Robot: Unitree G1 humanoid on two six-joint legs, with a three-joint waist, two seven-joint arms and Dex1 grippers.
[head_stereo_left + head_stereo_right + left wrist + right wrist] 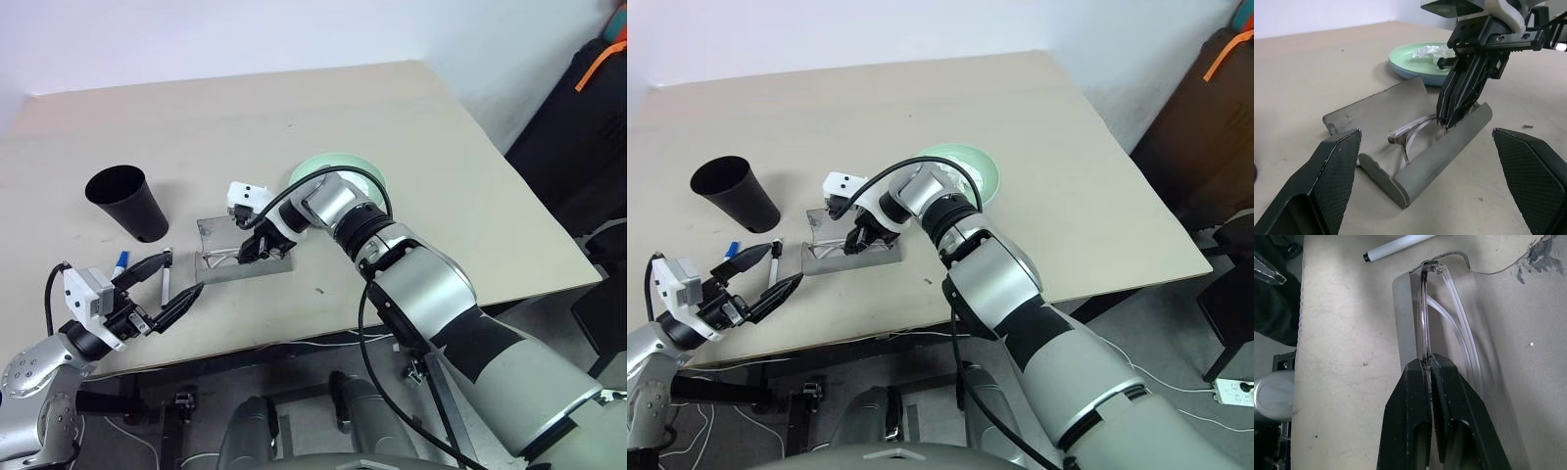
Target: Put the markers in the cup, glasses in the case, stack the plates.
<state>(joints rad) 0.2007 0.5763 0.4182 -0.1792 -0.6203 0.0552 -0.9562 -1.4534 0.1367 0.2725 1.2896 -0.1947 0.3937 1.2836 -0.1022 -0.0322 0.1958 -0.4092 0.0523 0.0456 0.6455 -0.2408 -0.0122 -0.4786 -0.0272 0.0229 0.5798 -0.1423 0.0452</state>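
On the left side of the tabletop (411, 127) stands the black cup (127, 202). It is upright. I cannot see inside it. Just in front of it lie two markers, one with a blue cap (120, 260) and one with a black cap (164, 279). They are not in the cup yet.

The left end effector (167, 286) waits near the markers with its fingers spread wide. It grasps nothing.

Next comes the grey case (235, 257). It lies open on the tabletop. The glasses (1409, 135) sit inside it, down in the fold. The right end effector (252, 250) is clenched on the thin clear frame of the glasses and points down into the case.

Further right is the mint plate (338, 168). Something crumpled and white lies on it. I cannot make out the blue plate well.

So the step in hand looks like the glasses step, and it seems nearly done. I think the right end effector must next let go gently and lift out without dragging the glasses along. Then the case flap may need closing. The markers are still to do.
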